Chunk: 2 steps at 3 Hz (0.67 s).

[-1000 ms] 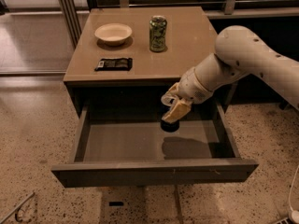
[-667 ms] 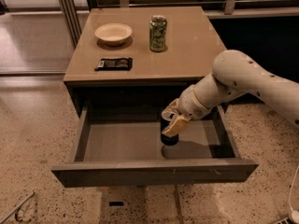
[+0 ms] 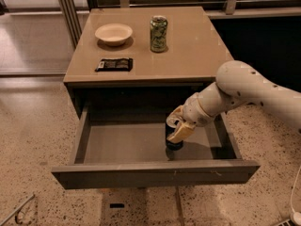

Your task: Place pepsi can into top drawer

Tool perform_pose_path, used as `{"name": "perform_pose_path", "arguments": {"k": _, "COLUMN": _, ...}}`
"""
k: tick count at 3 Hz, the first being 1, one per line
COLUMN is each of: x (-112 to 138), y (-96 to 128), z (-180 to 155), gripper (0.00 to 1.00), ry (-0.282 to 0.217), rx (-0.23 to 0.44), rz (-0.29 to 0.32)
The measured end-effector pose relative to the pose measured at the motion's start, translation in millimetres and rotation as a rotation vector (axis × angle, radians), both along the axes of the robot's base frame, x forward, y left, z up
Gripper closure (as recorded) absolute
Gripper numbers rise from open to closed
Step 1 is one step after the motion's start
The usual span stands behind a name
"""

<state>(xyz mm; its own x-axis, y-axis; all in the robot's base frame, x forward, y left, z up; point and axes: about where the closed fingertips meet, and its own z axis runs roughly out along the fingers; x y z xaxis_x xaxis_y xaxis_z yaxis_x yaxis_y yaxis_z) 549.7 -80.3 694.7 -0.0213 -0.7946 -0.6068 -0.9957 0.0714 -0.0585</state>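
The top drawer (image 3: 155, 173) is pulled open under the tan table top. My gripper (image 3: 178, 127) is down inside it, right of the middle. Its tan fingers (image 3: 181, 132) are shut on the dark pepsi can (image 3: 173, 141). The can stands upright with its base on or just above the drawer floor. Its logo is hidden by the fingers and shadow.
On the table top (image 3: 197, 55) stand a green patterned can (image 3: 159, 33), a cream bowl (image 3: 113, 33) and a flat black packet (image 3: 114, 64). A railing runs behind the table. The floor is speckled stone.
My gripper has moved down into the drawer with the can. The can went from above the drawer opening to the drawer floor.
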Motion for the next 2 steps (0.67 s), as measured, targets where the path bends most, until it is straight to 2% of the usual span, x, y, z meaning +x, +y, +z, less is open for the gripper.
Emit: {"name": "perform_pose_path", "arguments": {"k": 2, "x": 18, "y": -1, "z": -33, "gripper": 1.00, "ry": -0.035, "rx": 0.036, "rz": 0.012}}
